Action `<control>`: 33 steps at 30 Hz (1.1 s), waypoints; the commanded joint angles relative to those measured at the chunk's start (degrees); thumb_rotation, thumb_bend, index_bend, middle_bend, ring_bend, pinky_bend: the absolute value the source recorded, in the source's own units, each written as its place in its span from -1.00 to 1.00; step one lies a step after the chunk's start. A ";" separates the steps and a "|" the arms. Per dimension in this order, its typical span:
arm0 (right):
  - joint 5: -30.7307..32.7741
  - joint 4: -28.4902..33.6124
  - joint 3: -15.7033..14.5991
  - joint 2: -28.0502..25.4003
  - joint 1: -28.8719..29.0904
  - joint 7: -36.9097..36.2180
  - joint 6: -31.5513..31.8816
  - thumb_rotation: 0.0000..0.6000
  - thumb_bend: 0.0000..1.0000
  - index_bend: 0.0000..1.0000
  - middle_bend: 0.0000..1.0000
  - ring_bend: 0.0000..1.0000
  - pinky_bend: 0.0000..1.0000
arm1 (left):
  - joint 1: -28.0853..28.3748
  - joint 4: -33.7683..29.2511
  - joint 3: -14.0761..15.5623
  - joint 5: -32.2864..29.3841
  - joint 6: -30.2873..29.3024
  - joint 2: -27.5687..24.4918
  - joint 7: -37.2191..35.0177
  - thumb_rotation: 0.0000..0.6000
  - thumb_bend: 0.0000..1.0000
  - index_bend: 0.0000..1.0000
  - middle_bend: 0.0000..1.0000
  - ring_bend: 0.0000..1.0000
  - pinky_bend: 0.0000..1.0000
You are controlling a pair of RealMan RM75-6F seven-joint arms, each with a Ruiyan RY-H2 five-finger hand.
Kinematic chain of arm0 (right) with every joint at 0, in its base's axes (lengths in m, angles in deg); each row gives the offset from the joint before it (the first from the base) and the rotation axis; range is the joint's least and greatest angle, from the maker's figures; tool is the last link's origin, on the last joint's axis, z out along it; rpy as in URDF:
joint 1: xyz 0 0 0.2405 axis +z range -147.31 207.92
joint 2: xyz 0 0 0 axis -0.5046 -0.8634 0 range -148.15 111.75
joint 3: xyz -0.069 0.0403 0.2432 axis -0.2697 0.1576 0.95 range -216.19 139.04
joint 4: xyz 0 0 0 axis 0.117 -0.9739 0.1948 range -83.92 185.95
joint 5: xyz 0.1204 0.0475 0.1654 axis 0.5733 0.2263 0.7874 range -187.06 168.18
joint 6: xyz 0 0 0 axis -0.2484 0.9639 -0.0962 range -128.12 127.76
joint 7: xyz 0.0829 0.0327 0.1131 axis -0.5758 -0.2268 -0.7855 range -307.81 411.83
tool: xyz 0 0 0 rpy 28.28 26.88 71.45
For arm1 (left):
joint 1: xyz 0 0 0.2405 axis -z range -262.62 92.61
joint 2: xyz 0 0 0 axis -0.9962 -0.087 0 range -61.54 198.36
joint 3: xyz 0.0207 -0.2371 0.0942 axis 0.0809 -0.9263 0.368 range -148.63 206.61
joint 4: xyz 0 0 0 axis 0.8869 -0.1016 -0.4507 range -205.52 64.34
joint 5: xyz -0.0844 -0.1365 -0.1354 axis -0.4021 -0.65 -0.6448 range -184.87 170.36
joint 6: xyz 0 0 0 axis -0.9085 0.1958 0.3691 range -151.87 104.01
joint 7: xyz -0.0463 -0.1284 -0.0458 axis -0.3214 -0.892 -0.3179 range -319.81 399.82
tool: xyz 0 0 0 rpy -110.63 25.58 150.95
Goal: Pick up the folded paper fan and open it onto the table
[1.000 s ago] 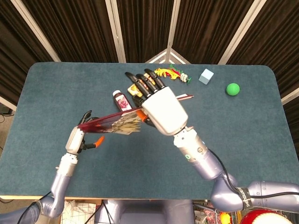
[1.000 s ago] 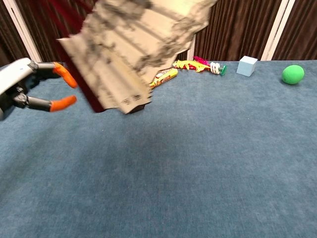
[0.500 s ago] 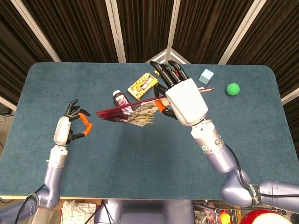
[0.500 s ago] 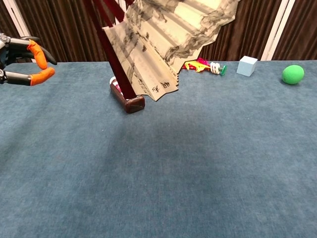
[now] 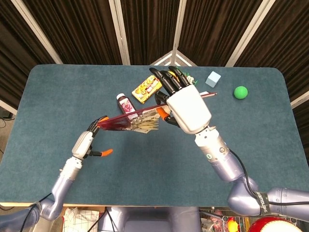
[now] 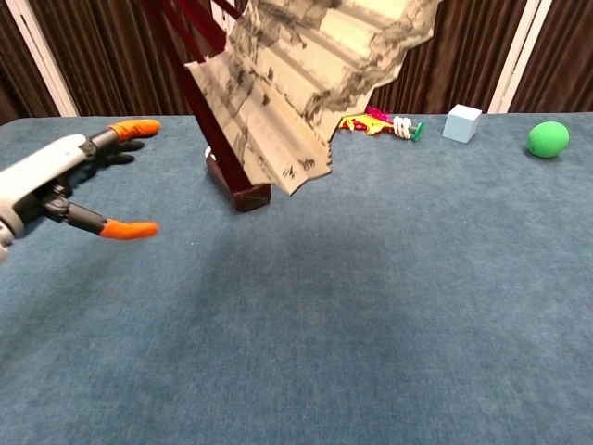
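Your left hand (image 5: 86, 144) is back near the fan's (image 5: 130, 122) tip, fingers spread, empty. Right hand (image 5: 186, 104) grips the fan, half-open, mid-frame above the table (image 5: 58, 96). Pinch and spread.

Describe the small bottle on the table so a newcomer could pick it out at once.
Start at the blue table and find the half-open paper fan held above its middle by the right hand. Just behind the fan's dark red ribs lies a small bottle on its side, left of the yellow packet. It alone has a dark maroon body with a white cap.
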State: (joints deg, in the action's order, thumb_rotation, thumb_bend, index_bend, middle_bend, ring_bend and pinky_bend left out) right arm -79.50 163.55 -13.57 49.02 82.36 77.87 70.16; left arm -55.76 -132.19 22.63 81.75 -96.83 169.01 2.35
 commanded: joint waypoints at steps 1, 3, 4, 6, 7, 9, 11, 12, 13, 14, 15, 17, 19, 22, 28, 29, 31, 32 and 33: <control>-0.25 -0.11 -0.42 0.42 0.01 0.30 0.15 1.00 -0.14 0.32 -0.74 -0.63 -0.71 | 0.43 0.64 -0.97 -0.54 -1.21 2.94 -3.99 1.00 -0.99 -1.00 -1.00 -1.00 -0.97; -0.39 -0.23 -0.61 0.64 0.02 0.38 0.20 1.00 -0.14 0.33 -0.74 -0.63 -0.71 | 0.60 1.02 -1.57 -0.80 -1.85 4.08 -5.83 1.00 -0.99 -1.00 -1.00 -1.00 -0.97; -0.46 -0.24 -0.69 0.77 0.00 0.35 0.26 1.00 -0.14 0.33 -0.74 -0.63 -0.71 | 0.76 1.18 -1.96 -0.89 -2.25 4.71 -6.78 1.00 -0.99 -1.00 -1.00 -1.00 -0.97; -0.48 -0.34 -0.77 0.95 -0.02 0.26 0.34 1.00 -0.14 0.33 -0.74 -0.63 -0.71 | 1.09 1.28 -2.55 -0.94 -2.94 5.64 -8.76 1.00 -0.99 -1.00 -1.00 -1.00 -0.97; -0.53 -0.39 -0.83 0.99 -0.02 0.27 0.33 1.00 -0.14 0.33 -0.74 -0.63 -0.71 | 1.27 1.22 -2.72 -1.02 -2.94 5.92 -9.56 1.00 -0.98 -1.00 -1.00 -1.00 -0.97; -0.62 -0.37 -0.92 0.90 -0.11 0.30 0.35 1.00 -0.14 0.33 -0.74 -0.63 -0.71 | 1.71 0.71 -3.03 -1.30 -2.52 6.29 -10.81 1.00 -0.95 -0.97 -1.00 -1.00 -0.97; -0.70 -0.37 -1.08 0.93 -0.22 0.18 0.37 1.00 -0.14 0.33 -0.74 -0.63 -0.71 | 2.25 0.44 -3.50 -1.79 -1.93 6.82 -11.14 1.00 -0.86 -0.87 -1.00 -1.00 -0.97; -0.73 -0.39 -1.10 0.93 -0.27 0.14 0.41 1.00 -0.14 0.33 -0.74 -0.63 -0.71 | 2.44 0.40 -3.62 -1.96 -1.65 6.99 -11.11 1.00 -0.83 -0.83 -0.99 -1.00 -0.97; -0.77 -0.40 -1.13 0.92 -0.37 0.04 0.51 1.00 -0.14 0.33 -0.74 -0.63 -0.71 | 2.76 0.33 -3.90 -2.28 -1.24 7.33 -11.17 1.00 -0.78 -0.79 -0.98 -1.00 -0.97; -0.81 -0.35 -1.16 0.91 -0.47 -0.08 0.59 1.00 -0.14 0.33 -0.74 -0.63 -0.71 | 3.08 0.31 -4.22 -2.70 -0.72 7.71 -11.21 1.00 -0.73 -0.75 -0.96 -1.00 -0.97; -0.88 -0.27 -1.21 0.87 -0.57 -0.14 0.67 1.00 -0.14 0.33 -0.74 -0.63 -0.71 | 3.46 0.28 -4.54 -3.15 -0.07 8.01 -11.29 1.00 -0.69 -0.73 -0.94 -1.00 -0.96; -0.99 -0.23 -1.29 0.73 -0.73 -0.13 0.75 1.00 -0.14 0.33 -0.74 -0.63 -0.71 | 4.22 0.14 -5.16 -4.00 1.25 8.60 -11.63 1.00 -0.62 -0.66 -0.89 -1.00 -0.96; -1.08 -0.16 -1.28 0.59 -0.79 -0.23 0.71 1.00 -0.14 0.33 -0.74 -0.63 -0.71 | 4.82 0.12 -5.35 -4.47 2.39 9.04 -11.34 1.00 -0.58 -0.61 -0.86 -1.00 -0.96; -1.27 0.18 -1.19 0.38 -0.84 -0.37 0.72 1.00 -0.14 0.33 -0.74 -0.63 -0.71 | 6.02 0.89 -5.70 -5.24 4.24 10.37 -10.36 1.00 -0.52 -0.51 -0.80 -1.00 -0.96; -1.42 1.08 -1.00 -0.25 -0.97 -0.18 0.71 1.00 -0.14 0.33 -0.74 -0.63 -0.71 | 7.67 3.16 -6.15 -6.14 6.01 13.72 -9.30 1.00 -0.47 -0.30 -0.65 -1.00 -0.92; -1.38 1.17 -0.96 -0.36 -1.01 -0.21 0.71 1.00 -0.14 0.33 -0.74 -0.63 -0.71 | 7.86 3.46 -6.27 -6.26 6.09 14.22 -9.32 1.00 -0.45 -0.24 -0.61 -1.00 -0.90; -1.36 1.39 -0.92 -0.58 -1.16 -0.37 0.77 1.00 -0.14 0.33 -0.74 -0.63 -0.71 | 8.19 4.01 -6.55 -6.38 5.94 15.17 -9.14 1.00 -0.38 -0.14 -0.52 -1.00 -0.86; -1.36 1.46 -0.89 -0.69 -1.27 -0.49 0.85 1.00 -0.14 0.33 -0.74 -0.63 -0.71 | 8.28 4.13 -6.70 -6.41 5.71 15.56 -9.07 1.00 -0.33 -0.07 -0.46 -1.00 -0.84; -1.37 1.49 -0.89 -0.77 -1.34 -0.58 0.87 1.00 -0.14 0.33 -0.74 -0.63 -0.71 | 8.28 4.20 -6.79 -6.45 5.55 15.74 -9.09 1.00 -0.26 0.02 -0.38 -1.00 -0.80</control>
State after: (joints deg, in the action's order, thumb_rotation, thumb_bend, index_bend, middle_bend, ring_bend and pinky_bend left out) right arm -80.87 165.02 -14.46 48.27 81.04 77.30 71.01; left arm -47.60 -128.12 16.00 75.40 -91.09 184.51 -6.82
